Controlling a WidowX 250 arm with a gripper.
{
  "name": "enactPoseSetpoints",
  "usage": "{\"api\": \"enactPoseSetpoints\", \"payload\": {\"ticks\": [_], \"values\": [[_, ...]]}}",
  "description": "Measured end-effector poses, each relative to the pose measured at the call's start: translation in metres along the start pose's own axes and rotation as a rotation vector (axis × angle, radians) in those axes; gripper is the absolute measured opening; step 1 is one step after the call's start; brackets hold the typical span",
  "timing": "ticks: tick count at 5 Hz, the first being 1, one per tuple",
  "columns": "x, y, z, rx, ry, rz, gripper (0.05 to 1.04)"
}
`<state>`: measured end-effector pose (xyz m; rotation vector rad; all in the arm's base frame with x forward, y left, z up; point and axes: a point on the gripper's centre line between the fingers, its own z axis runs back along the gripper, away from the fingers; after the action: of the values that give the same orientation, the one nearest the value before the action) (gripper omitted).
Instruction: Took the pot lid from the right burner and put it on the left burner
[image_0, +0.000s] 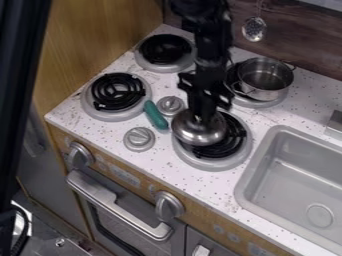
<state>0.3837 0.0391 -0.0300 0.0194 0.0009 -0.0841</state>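
Note:
The black gripper (204, 111) hangs down right over the silver pot lid (198, 134), and its lower end hides the top of the lid. That domed lid is at the front right burner (230, 145), covering the left part of its black coil and reaching past the burner's left edge. Whether the lid rests on the coil or is a little above it, I cannot tell. To the left, the front left burner (117, 95) has its dark coil uncovered.
A metal pot (264, 79) stands on the back right burner. The back left burner (165, 51) has a bare coil. A green object (155, 115) lies between the front burners, near two grey knobs. The sink (297, 180) is at the right, and a slotted spoon (254, 28) hangs behind.

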Motion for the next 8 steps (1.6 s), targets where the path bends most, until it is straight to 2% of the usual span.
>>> {"api": "enactPoseSetpoints", "payload": {"ticks": [1, 2, 3, 4, 5, 6, 8], "values": [[0.017, 0.048, 0.026, 0.029, -0.082, 0.066, 0.269], [0.024, 0.101, 0.041, 0.085, -0.12, 0.151, 0.269], [0.017, 0.142, 0.017, 0.074, -0.066, 0.24, 0.269], [0.003, 0.194, -0.007, 0.04, -0.019, 0.316, 0.269], [-0.006, 0.208, -0.016, 0.032, 0.016, 0.344, 0.269], [-0.008, 0.209, -0.018, 0.035, 0.034, 0.342, 0.269], [-0.032, 0.185, -0.019, 0.072, 0.047, 0.291, 0.303]]}}
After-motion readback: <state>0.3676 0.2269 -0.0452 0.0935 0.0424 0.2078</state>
